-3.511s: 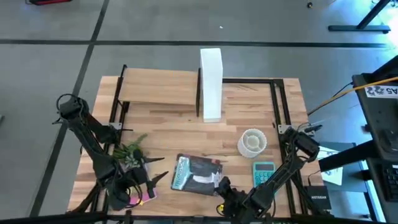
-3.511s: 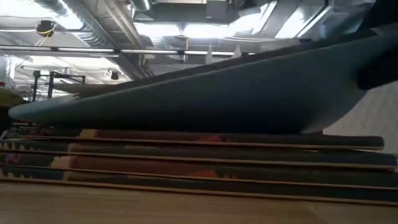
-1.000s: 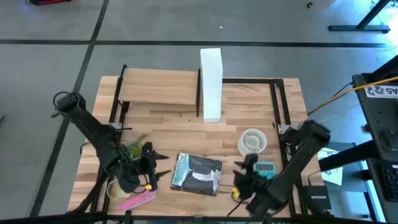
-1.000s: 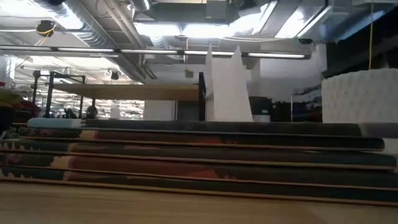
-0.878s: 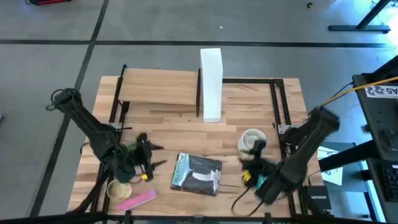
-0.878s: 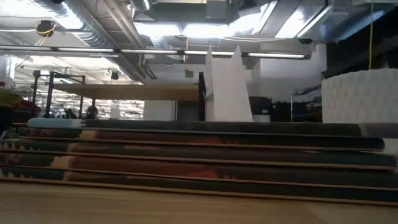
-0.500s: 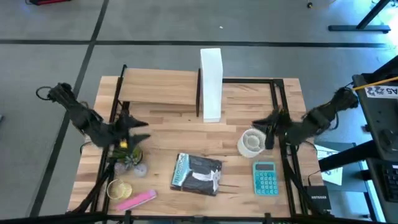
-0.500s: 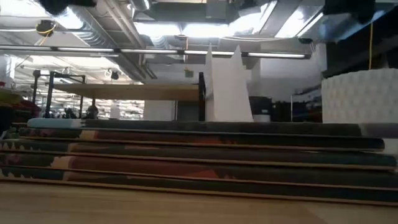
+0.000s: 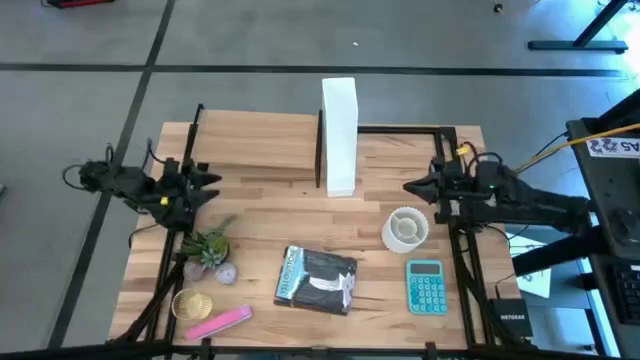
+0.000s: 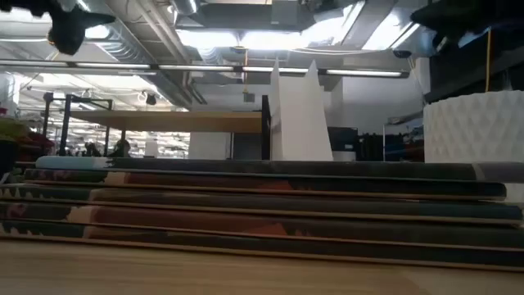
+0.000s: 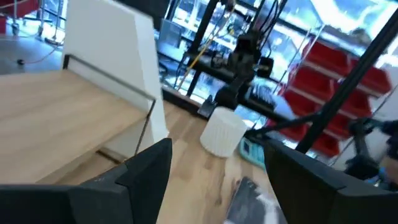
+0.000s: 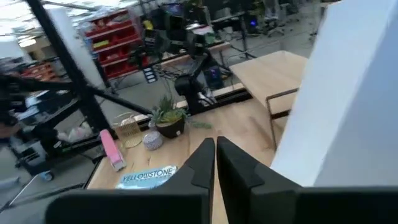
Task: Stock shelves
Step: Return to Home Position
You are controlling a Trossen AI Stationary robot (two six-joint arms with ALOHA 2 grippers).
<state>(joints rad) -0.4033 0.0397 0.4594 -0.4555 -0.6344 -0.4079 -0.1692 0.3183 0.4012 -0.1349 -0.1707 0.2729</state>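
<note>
Left gripper: your left gripper (image 9: 207, 181) hangs raised over the table's left edge, by the left end of the shelf, pointing right. Its fingers stand wide apart with nothing between them.
Right gripper: your right gripper (image 9: 410, 186) hangs raised over the right side of the table, pointing left toward the file box. Its fingers are pressed together and carry nothing.
Wood shelf: you find the small plank shelf (image 9: 255, 140) with its black frame at the far left of the tabletop (image 9: 270, 215), just right of the left gripper.
White file box: the file box (image 9: 339, 135) stands upright at the far centre, just beside the shelf's right end and between the two grippers.
Book stack: the stack of books (image 9: 318, 279) lies flat near the table's near centre, well apart from the shelf and the file box. The top cover is dark, with a teal band along its left edge.
Cup and calculator: a white ribbed cup (image 9: 406, 227) stands just near of the right gripper, and a teal calculator (image 9: 427, 285) lies nearer still.
Left-side items: a small potted plant (image 9: 207, 245) sits near of the left gripper. Beyond it toward the near edge come a small grey ball (image 9: 227, 270), a round gold dish (image 9: 186, 303) and a pink bar (image 9: 220, 322).
Low view: you see the book stack filling the foreground, with the file box rising behind it.
</note>
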